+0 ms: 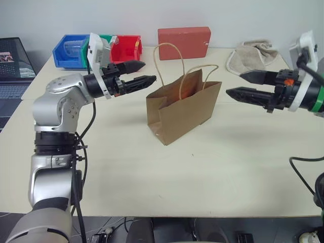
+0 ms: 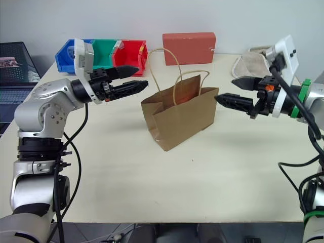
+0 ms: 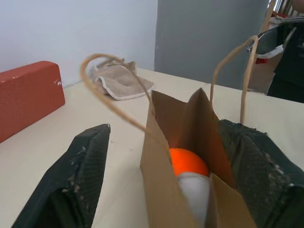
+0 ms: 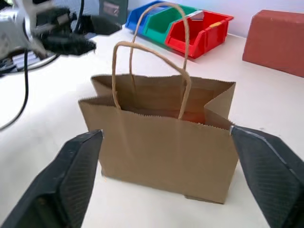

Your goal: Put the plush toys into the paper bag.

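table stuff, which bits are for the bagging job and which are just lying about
For the job:
paper bag, standing upright
orange plush toy and white plush toy, both inside the bag

Lying about:
red block
beige towel
blue, green and red bins
laptop

Paper bag (image 3: 190, 156): lower part cut off by the left wrist view's edge. Orange toy (image 3: 187, 161) and white toy (image 3: 195, 190) inside: partly hidden by the bag's walls, faces unseen. Laptop (image 1: 12, 68): cut off at the frame's left edge.
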`<state>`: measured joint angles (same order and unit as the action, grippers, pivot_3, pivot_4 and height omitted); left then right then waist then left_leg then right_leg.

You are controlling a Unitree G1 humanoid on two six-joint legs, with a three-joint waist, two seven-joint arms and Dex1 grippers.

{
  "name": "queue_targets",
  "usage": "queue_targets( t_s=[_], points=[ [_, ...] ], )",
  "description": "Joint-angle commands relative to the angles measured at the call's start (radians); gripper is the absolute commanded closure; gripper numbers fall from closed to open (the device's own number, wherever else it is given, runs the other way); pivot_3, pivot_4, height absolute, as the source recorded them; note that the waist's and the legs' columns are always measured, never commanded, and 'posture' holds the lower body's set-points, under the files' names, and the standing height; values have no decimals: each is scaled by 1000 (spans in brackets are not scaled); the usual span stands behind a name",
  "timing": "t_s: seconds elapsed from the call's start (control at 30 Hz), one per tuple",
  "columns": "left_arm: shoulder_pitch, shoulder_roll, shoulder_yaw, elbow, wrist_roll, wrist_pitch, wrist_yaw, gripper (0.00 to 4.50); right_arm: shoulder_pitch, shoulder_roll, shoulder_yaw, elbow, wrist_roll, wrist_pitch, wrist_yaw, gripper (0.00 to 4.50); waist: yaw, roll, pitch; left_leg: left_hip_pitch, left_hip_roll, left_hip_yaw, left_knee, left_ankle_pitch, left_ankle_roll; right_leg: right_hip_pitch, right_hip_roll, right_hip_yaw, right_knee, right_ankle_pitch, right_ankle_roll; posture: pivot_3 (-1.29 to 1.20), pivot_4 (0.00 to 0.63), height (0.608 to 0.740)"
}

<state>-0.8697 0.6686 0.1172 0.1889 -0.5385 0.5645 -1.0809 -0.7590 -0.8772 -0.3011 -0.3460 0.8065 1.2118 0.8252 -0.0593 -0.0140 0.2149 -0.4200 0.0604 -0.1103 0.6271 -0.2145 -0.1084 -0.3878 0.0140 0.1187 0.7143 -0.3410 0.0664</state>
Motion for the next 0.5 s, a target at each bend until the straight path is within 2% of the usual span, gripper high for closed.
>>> queue_targets(
  t_s=[0.03,0.13,0.2,0.5],
  points=[
    [34,41,44,-34,-32,27,-21,814,47,-68,10,-23,-46,-148,79,0,1,0,0,0,0,0,0,0,0,0,0,0,0,0,0,0,150,740],
    [85,72,49,-70,-79,79,-70,814,108,-107,26,-62,-52,-228,140,0,0,0,0,1,0,0,0,0,0,0,0,0,0,0,0,0,150,740],
    [152,76,34,-106,-100,100,-101,814,133,-97,27,-117,-2,-226,145,0,-1,0,0,1,0,0,0,0,0,0,0,0,0,0,0,0,150,740],
    [224,-12,-49,-131,-28,10,-71,814,123,-75,86,-228,67,-230,103,0,9,0,0,1,0,0,2,0,0,2,0,0,0,0,0,0,150,740]
  ],
)
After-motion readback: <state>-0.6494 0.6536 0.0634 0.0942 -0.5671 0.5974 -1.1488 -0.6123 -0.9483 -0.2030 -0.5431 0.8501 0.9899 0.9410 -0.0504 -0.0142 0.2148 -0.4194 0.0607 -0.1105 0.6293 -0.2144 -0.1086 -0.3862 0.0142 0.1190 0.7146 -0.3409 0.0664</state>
